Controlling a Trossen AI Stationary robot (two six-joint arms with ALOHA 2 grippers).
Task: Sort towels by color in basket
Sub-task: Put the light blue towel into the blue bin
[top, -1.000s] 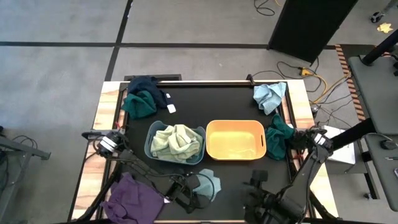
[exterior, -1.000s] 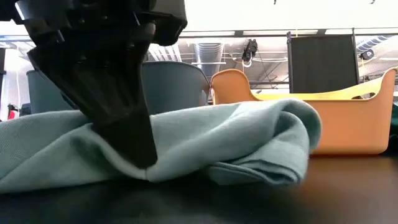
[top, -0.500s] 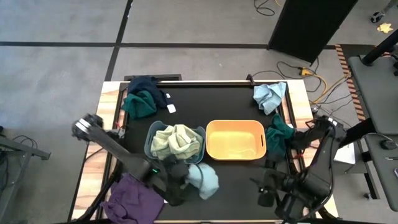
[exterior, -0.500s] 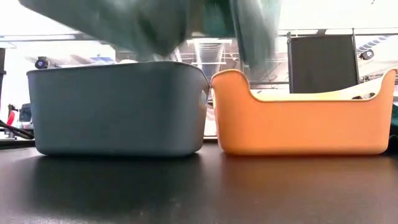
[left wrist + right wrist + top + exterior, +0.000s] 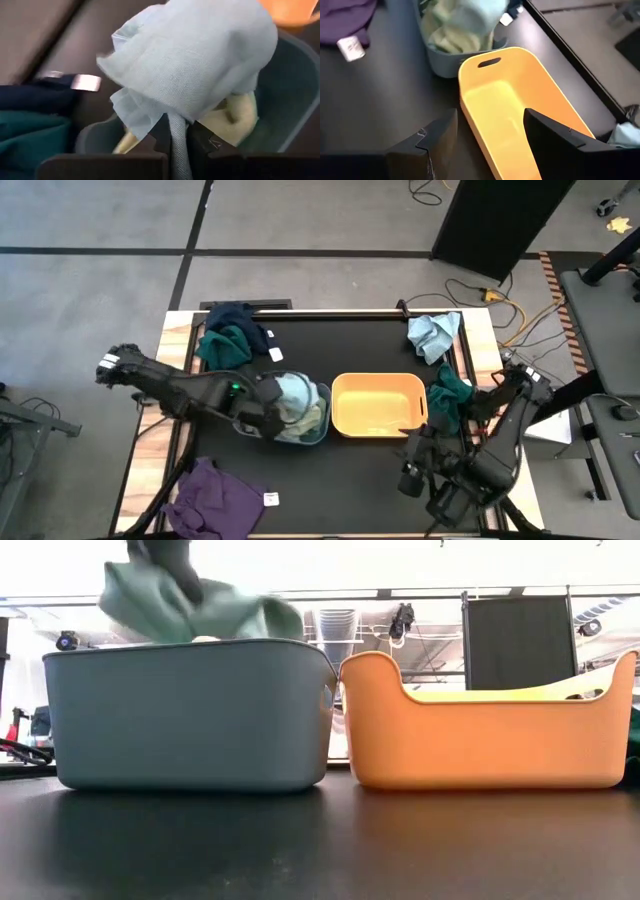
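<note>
My left gripper (image 5: 268, 416) is shut on a light blue towel (image 5: 296, 394) and holds it over the grey-blue basket (image 5: 322, 427), where a pale green towel (image 5: 235, 117) lies. The low view shows this blue towel (image 5: 190, 602) bunched just above the basket's rim (image 5: 190, 645). My right gripper (image 5: 490, 150) stands open above the yellow basket's (image 5: 378, 404) near right corner, with nothing between its fingers. Other towels lie on the table: navy and dark teal (image 5: 230, 338) at the far left, light blue (image 5: 435, 335) at the far right, dark teal (image 5: 450, 398) right of the yellow basket, and purple (image 5: 213, 498) at the near left. My left gripper pinches a narrow gathered strip of the light blue towel (image 5: 179, 142) between its two fingers. The fingers come slanting down from the table's left. The rest of the towel (image 5: 200, 60) bunches out beyond the fingertips over the grey-blue basket. I cannot tell whether it touches the pale green towel.
The two baskets stand side by side at the table's middle, almost touching. The black mat (image 5: 340, 490) in front of them is bare between the purple towel and my right arm. A white tag (image 5: 275, 354) lies by the navy towel.
My left gripper has taken hold of the light blue towel where it lay on the mat in front of the baskets. It has lifted the towel clear and carried it up and toward the far edge, over the grey-blue basket. The towel now hangs bunched there.
</note>
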